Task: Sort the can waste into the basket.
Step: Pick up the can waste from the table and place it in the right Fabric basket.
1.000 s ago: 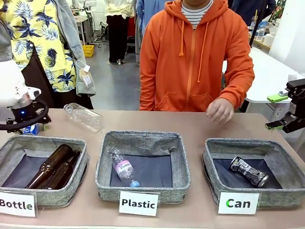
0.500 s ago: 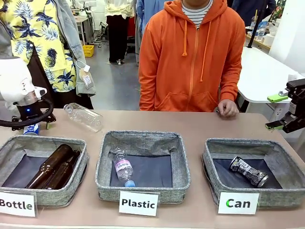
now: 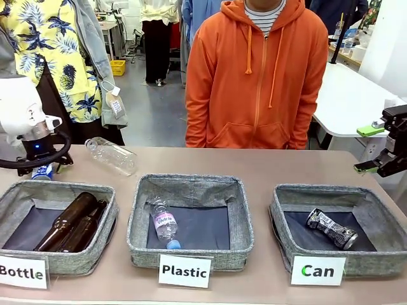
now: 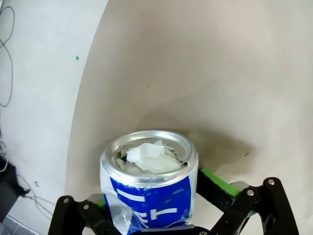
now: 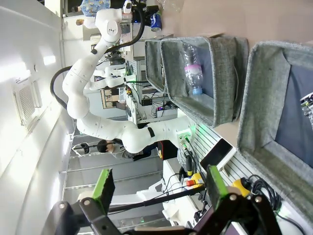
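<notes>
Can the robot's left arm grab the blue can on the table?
Probably yes. The left gripper is around the blue and white can, a green pad on each side, nothing in between. Whether it squeezes yet is unclear.

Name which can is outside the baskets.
The blue and white can, between the jaws of the left gripper; the dark can lies in the Can basket.
</notes>
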Tool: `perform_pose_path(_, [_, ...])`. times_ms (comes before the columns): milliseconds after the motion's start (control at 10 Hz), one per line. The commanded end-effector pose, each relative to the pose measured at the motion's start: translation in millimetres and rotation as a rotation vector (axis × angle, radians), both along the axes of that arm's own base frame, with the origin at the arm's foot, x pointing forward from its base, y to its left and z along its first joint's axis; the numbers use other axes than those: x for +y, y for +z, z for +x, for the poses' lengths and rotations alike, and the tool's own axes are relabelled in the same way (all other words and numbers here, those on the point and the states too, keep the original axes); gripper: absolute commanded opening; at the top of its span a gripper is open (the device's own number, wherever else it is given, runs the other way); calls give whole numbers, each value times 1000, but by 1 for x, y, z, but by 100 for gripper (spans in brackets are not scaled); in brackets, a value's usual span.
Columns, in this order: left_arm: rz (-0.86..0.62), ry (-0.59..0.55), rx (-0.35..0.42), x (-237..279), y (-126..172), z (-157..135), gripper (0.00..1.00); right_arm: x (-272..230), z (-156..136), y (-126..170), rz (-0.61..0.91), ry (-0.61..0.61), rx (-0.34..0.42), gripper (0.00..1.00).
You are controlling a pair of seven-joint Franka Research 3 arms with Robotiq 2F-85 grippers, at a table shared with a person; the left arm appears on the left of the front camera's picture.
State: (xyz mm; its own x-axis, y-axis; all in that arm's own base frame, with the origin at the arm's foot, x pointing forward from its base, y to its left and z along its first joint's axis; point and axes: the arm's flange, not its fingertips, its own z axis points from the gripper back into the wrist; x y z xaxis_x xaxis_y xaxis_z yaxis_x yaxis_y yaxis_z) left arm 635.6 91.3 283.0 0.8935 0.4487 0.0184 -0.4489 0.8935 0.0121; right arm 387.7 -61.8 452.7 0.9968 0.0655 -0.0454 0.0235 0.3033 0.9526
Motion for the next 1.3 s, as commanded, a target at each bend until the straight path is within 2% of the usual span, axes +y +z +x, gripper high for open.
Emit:
perform_pose_path(0, [25, 21, 18, -5, -23, -4, 0, -3, -2, 2, -3, 18, -18, 100])
perform_pose_path(100, [27, 22, 14, -5, -23, -6, 15, -3, -2, 2, -3, 18, -18, 100])
perform_pose_path(200, [29, 32, 4, -4, -22, -7, 5, -3, -2, 2, -3, 18, -18, 100])
perform_pose_path(300, [35, 37, -13, -4, -19, -9, 0, -3, -2, 2, -3, 18, -18, 100])
perform_pose_path(700, [1, 23, -100, -5, 15, -38, 0, -3, -2, 2, -3, 18, -18, 100])
perform_pose_path(1000, [-69, -28, -220, 0, 70, -89, 0, -3, -2, 2, -3, 18, -18, 100])
perform_pose_path(1200, [-140, -147, -287, 14, 115, -139, 0, -3, -2, 2, -3, 18, -18, 100])
